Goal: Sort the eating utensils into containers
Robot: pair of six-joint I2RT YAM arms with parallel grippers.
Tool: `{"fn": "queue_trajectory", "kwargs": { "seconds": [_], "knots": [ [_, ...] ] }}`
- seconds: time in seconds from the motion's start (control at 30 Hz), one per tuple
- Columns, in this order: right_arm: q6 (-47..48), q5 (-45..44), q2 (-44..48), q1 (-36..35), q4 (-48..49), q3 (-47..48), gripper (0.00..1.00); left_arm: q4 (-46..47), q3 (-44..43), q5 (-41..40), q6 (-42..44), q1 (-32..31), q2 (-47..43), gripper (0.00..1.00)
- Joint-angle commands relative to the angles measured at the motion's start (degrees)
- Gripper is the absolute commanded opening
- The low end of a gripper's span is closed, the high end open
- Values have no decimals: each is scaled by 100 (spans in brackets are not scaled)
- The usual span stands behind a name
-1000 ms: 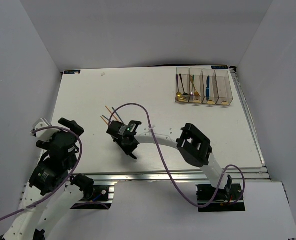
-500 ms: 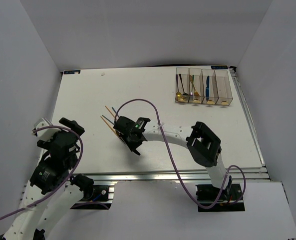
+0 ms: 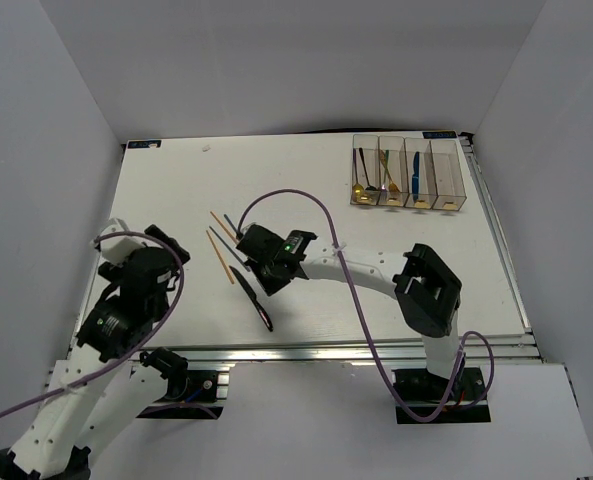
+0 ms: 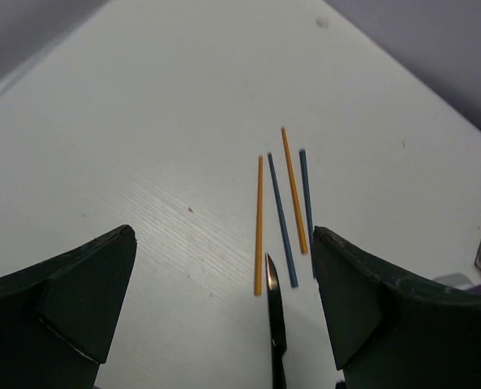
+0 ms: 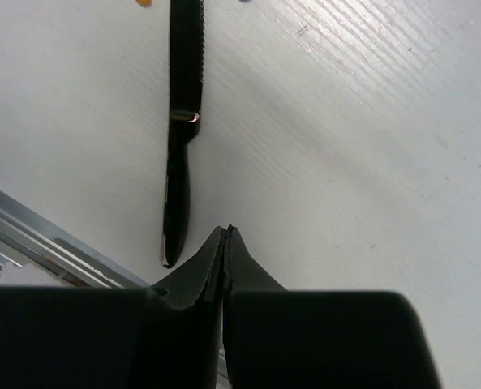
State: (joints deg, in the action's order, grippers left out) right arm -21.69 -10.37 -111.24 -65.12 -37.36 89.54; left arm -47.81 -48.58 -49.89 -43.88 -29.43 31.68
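A black knife lies flat on the white table, blade toward the chopsticks; its handle is just left of my right gripper, which is shut with nothing in it. In the top view the right gripper hovers beside the knife. Two orange and two blue chopsticks lie close together beyond the knife tip. My left gripper is open and above the table, with the knife tip between its fingers in that view. The containers stand at the far right and hold some cutlery.
The table's front aluminium rail runs just below the knife handle. White walls enclose the table on three sides. A purple cable loops over the right arm. The left arm reaches in from the near left.
The right gripper has drawn back to the right and closed, and the black knife now lies uncovered on the table. The left arm has swung forward toward the chopsticks.
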Motion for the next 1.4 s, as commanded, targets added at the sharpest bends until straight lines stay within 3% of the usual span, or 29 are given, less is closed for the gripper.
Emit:
{"fn": "queue_trajectory", "kwargs": {
  "seconds": [0.0, 0.03, 0.13, 0.17, 0.2, 0.33, 0.4, 0.53, 0.6, 0.63, 0.67, 0.77, 0.9, 1.03, 1.2, 1.37],
  "knots": [
    [-2, 17, 68, 43, 141, -208, 0, -115, 32, 1119, -542, -19, 478, 98],
    [-2, 44, 50, 44, 159, -226, 0, -62, 259, 1504, -639, -19, 497, 98],
    [-45, -70, -3, 44, 107, -235, 1, -34, 419, 1667, -692, -19, 444, 98],
    [-63, -123, -3, 44, 80, -218, 7, -114, 358, 1667, -692, -19, 444, 98],
    [-98, -167, 15, 44, 54, -235, 21, -175, 323, 1727, -666, -19, 462, 98],
    [-168, -491, 198, 52, 80, -410, 48, -536, 182, 1965, -771, -19, 838, 98],
    [-212, -606, 322, 113, 71, -647, 56, -405, 401, 2377, -859, -19, 988, 98],
    [-318, -589, 1005, 596, 141, -1271, 63, 8, 884, 2800, -1254, -36, 1375, 98],
    [-371, -632, 1323, 938, 194, -1517, 73, 131, 964, 2757, -1535, -150, 1498, 98],
    [-379, -737, 1490, 1044, 221, -1727, 87, 158, 982, 2669, -1632, -212, 1542, 98],
    [-371, -790, 1787, 1141, 221, -1816, 89, 228, 982, 2625, -1798, -291, 1569, 98],
    [-379, -1229, 2272, 1397, 107, -2045, 90, 202, 833, 2274, -2132, -712, 1815, 98],
    [-608, -2038, 2765, 1607, -25, -2352, 89, 123, 613, 1694, -2835, -1790, 2332, 98],
    [-512, -1749, 3309, 2012, 150, -2660, 89, -438, 157, 1175, -3872, -2681, 3394, 98],
    [-450, -1696, 3618, 2205, 212, -2898, 89, -905, -731, 1481, -4182, -2849, 4529, 98],
    [-397, -1529, 3829, 2267, 388, -3126, 89, -818, -760, 1886, -4278, -2849, 4909, 98]
  ]
}}
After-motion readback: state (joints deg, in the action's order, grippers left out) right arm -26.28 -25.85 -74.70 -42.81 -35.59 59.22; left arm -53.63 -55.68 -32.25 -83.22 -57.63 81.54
